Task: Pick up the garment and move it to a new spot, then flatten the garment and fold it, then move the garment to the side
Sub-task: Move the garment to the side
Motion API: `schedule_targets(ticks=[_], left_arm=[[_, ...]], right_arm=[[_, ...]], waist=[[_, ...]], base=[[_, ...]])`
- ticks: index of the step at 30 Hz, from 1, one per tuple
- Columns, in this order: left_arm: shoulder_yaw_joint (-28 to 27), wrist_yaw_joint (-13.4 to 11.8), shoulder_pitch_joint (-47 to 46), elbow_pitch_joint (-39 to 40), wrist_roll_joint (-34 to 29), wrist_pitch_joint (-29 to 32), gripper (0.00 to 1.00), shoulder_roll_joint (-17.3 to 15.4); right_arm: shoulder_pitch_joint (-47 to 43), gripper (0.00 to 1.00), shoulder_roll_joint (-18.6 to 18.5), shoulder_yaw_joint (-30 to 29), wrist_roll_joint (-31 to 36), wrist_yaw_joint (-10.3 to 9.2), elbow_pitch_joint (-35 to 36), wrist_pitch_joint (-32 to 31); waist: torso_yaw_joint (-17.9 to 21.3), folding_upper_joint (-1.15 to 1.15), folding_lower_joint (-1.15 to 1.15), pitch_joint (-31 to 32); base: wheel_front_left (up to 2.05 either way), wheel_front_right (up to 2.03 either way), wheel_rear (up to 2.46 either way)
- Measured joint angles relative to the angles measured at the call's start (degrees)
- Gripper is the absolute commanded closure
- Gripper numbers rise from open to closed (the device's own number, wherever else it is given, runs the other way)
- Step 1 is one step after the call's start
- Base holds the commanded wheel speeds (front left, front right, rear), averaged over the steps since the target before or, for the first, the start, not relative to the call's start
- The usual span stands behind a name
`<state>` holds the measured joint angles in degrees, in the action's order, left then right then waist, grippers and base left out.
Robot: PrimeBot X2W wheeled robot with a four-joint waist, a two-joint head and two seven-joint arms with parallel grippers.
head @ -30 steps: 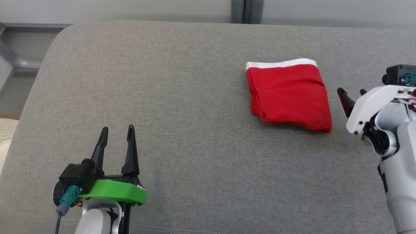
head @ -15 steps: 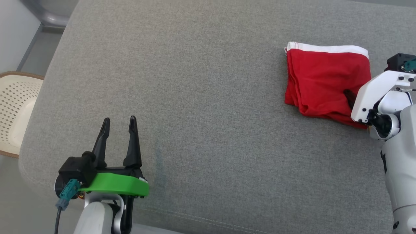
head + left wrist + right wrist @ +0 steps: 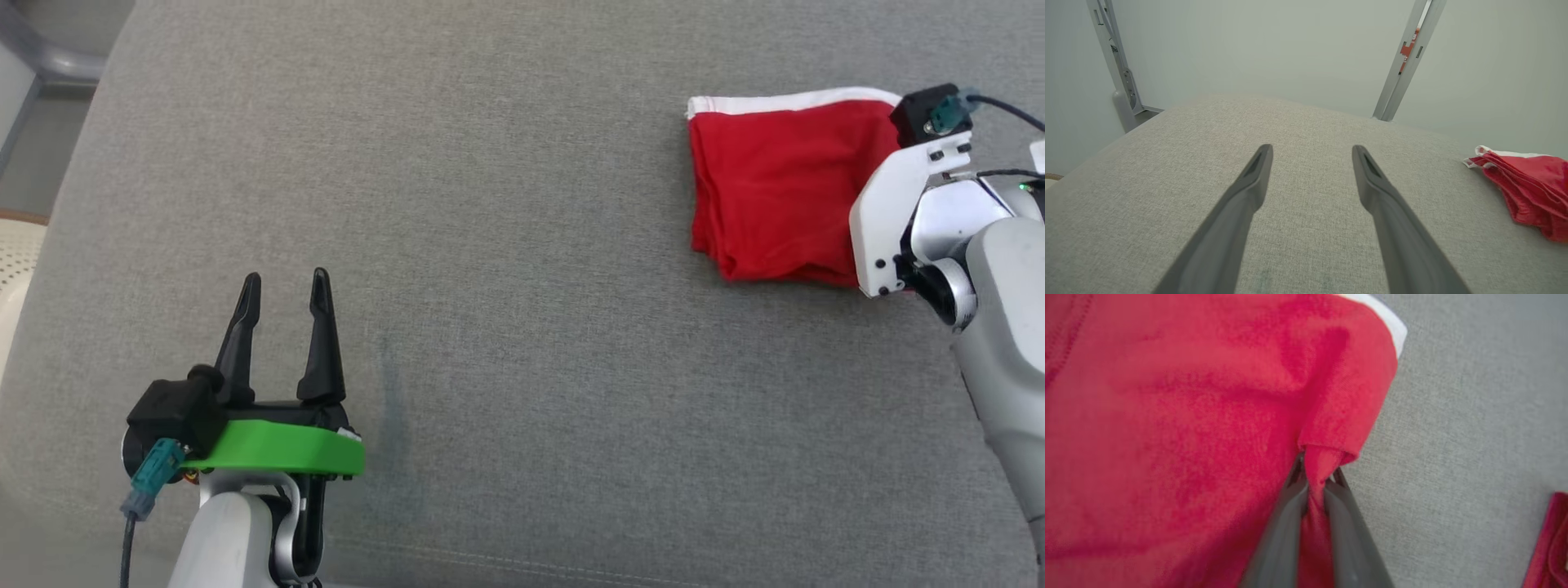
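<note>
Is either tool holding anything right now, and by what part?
The right tool is shut on the red garment, pinching a bunched fold at its edge. The left tool is open and empty.

The garment (image 3: 775, 188) is red with a white band; the cushion (image 3: 522, 245) is plain grey.

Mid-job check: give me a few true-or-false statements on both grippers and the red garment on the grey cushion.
1. The right gripper is shut on a pinch of the folded red cloth garment with a white band. True.
2. The left gripper is shut. False: its fingers stand apart, holding nothing.
3. The garment rests on the grey fabric cushion. True.
4. The garment lies between the left gripper's fingers. False: it lies well off to that gripper's right, apart from it.
</note>
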<state>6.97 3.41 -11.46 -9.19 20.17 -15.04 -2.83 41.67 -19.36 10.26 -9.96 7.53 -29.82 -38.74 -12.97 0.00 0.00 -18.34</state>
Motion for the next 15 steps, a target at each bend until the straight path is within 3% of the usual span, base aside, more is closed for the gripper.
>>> schedule_targets(ticks=[7,15], left_arm=[[-1.32,0.74,-0.18,0.76,-1.71,0.01,0.0,0.0],[-3.03,2.13,-1.24,0.79,-4.36,0.0,0.0,0.02]], right_arm=[[5.06,1.0,-8.81,11.36,-8.31,0.0,11.14,-5.16],[5.53,1.0,-14.52,12.81,-12.25,0.0,14.56,-4.65]], waist=[[5.48,0.0,0.0,-0.02],[13.08,0.0,0.0,-0.48]], base=[[0.0,0.0,0.0],[0.0,0.0,0.0]])
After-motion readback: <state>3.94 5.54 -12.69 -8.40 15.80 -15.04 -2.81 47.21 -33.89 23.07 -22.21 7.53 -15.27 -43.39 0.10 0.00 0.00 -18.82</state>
